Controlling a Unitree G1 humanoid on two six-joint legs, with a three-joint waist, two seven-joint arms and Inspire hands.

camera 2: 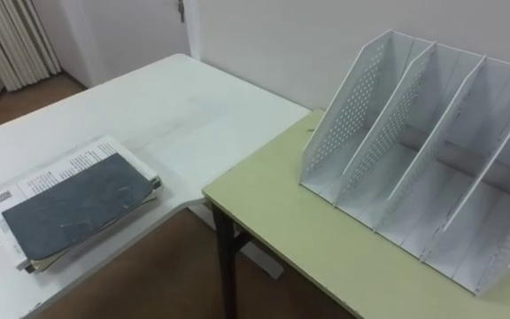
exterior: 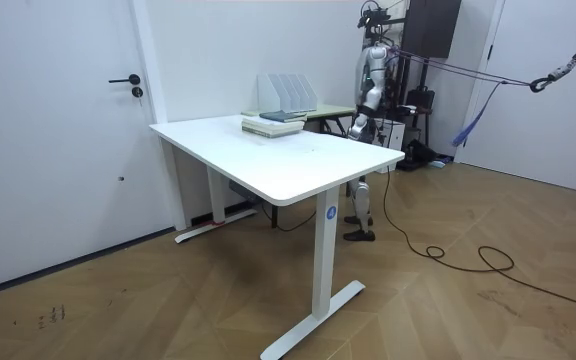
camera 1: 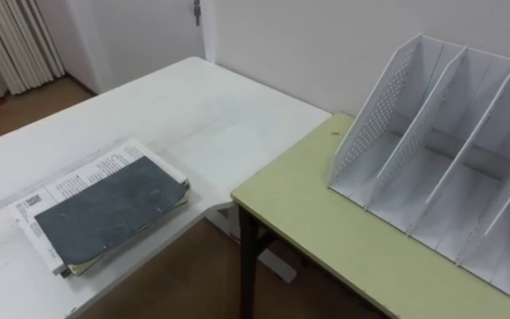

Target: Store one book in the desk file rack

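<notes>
grey book (camera 1: 109, 211) at white table (camera 1: 184, 106) edge, rack (camera 1: 441, 151) well apart; robot hand state unclear

Both my eye views cut the file rack (camera 1: 432, 151) off at its right end, so I can't see its last compartment whole. Left of the rack, the dark book (camera 1: 109, 213) covers most of the books (camera 1: 73, 180) beneath; I can't tell their number.

A grey-covered book stack (camera 1: 104, 213) is lying on a white table (camera 1: 193, 115). Right of it, a white perforated file rack (camera 1: 441, 151) is standing on a green desk (camera 1: 326, 230).
</notes>
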